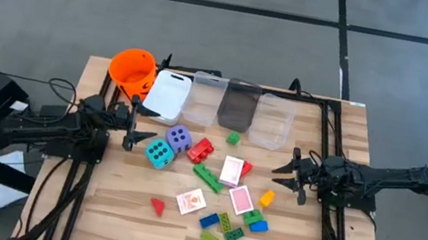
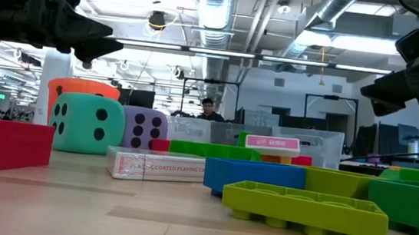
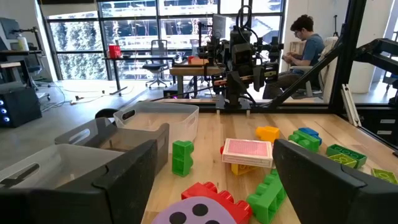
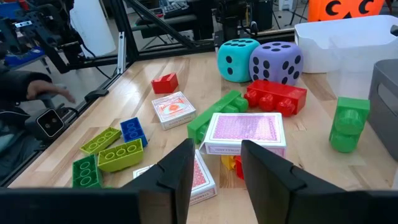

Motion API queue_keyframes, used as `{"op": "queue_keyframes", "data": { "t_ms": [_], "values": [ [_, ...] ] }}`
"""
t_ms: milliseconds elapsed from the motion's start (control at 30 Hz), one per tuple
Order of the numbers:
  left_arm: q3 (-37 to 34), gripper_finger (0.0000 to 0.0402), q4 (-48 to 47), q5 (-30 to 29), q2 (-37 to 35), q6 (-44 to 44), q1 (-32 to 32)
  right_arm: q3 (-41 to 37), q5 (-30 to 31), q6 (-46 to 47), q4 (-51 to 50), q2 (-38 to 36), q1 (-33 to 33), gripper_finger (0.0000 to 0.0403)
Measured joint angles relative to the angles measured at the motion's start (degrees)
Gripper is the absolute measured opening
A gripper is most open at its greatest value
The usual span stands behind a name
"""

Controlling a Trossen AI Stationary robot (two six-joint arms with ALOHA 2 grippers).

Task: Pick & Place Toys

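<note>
Nearest us, a green brick [image 2: 305, 209] lies on the counter [image 1: 119, 209], with the other toys scattered mid-counter. We see the left claw [image 1: 141, 124] hanging wide open beside the teal die [image 1: 158, 154], holding nothing. We see the right claw [image 1: 285, 178] partly open, empty, near the yellow brick [image 1: 266, 198].

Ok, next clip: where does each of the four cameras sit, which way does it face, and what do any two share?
High: above the table, looking straight down; both arms show, left claw and right claw open.
Low: at tabletop height, looking level across the toys; arms enter from above.
Left wrist: on the left arm, facing across the table to the right arm; own fingers show.
Right wrist: on the right arm, facing the left arm; own fingers show.
Shared: all four show the purple die.
</note>
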Motion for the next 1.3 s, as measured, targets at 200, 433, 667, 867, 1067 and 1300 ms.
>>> {"op": "queue_keyframes", "data": {
  "t_ms": [200,433,667,867,1067,1300],
  "values": [
    [0.0,0.031,0.0,0.0,0.0,0.0,0.0,0.0,0.0,0.0,0.0,0.0,0.0,0.013],
    [0.0,0.031,0.3,0.0,0.0,0.0,0.0,0.0,0.0,0.0,0.0,0.0,0.0,0.013],
    [0.0,0.031,6.4,0.0,0.0,-1.1,0.0,0.0,1.3,-8.7,0.0,0.0,-0.6,0.013],
    [0.0,0.031,6.0,0.5,0.0,-18.1,0.0,0.0,2.8,-15.6,0.3,0.0,-1.5,0.013],
    [0.0,0.031,6.3,-0.1,0.0,-20.2,0.0,0.0,2.8,2.2,3.5,0.0,-1.3,0.013],
    [0.0,0.031,4.7,-12.7,0.0,-19.2,0.0,0.0,2.8,8.9,13.8,2.5,-1.3,0.013]
  ]
}}
